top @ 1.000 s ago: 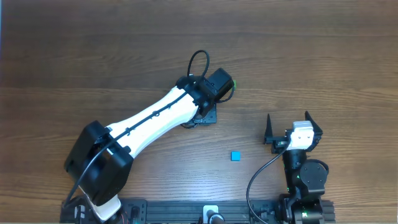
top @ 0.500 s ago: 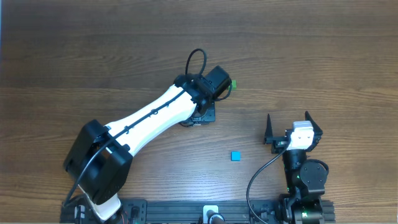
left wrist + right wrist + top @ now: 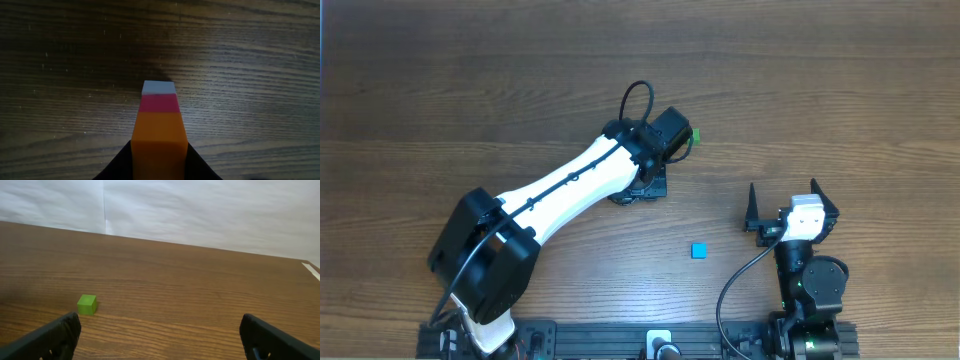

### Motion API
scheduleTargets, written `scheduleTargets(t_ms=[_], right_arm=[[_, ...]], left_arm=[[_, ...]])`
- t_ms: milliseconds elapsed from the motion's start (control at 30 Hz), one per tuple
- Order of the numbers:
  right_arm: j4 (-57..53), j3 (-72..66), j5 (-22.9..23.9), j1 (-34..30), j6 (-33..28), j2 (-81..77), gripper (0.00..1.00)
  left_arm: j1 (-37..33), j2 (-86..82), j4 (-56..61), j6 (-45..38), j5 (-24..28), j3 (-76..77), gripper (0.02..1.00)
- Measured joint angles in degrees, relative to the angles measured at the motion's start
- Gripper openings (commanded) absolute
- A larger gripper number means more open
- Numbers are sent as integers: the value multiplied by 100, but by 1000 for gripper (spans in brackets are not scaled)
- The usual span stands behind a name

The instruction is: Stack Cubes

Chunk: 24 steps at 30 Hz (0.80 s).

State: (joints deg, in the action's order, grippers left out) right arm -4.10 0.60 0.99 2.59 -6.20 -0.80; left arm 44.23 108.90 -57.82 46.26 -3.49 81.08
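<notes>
Three in one upright column on the brown wood-grain tabletop [image 3: 470,80]: small grey-white cube [image 3: 159,88] at the base, small red cube [image 3: 159,103] on it, small orange cube [image 3: 159,127] on top. Faces lined up. Base probably resting on the wood, hard to confirm from the steep left wrist view

Orange one clamped by left gripper [image 3: 160,147], one black finger flat against each side of it. From above: left arm [image 3: 570,185] stretched diagonally from its base at the lower left to the table's middle, wrist housing over the column

Off the stack: small green cube [image 3: 695,134] just beside the left wrist on its right, partly tucked under the camera housing in the top view. Same small green cube [image 3: 87,304] alone on bare wood in the right wrist view, far ahead of that arm's fingers [image 3: 55,337]

Also loose: small blue cube [image 3: 698,250], nearer the arm bases, between the two arms, well apart from the column and from the green one

At the right, right gripper [image 3: 785,200] low near its own base, pointing up the table, fingers spread wide with bare wood between them
</notes>
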Motion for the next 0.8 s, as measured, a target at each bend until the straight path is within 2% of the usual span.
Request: scheduleTargets(t_ms=[133, 233, 300, 400, 500, 600, 800], right_arm=[[0, 0, 0, 2, -2, 0, 991], [0, 0, 0, 2, -2, 0, 991], [0, 0, 0, 2, -2, 0, 991], [0, 0, 0, 2, -4, 0, 993], [0, 0, 0, 2, -2, 0, 993], [0, 0, 0, 0, 0, 0, 993], [0, 0, 0, 2, -9, 0, 993]], left_arm=[[0, 0, 11, 0, 9, 0, 130], [0, -2, 13, 0, 9, 0, 242], [0, 0, 13, 0, 9, 0, 386], [0, 0, 15, -35, 20, 0, 531], [0, 2, 15, -52, 31, 0, 831], [0, 2, 15, -44, 31, 0, 998], [-11, 2, 90, -55, 31, 0, 1000]])
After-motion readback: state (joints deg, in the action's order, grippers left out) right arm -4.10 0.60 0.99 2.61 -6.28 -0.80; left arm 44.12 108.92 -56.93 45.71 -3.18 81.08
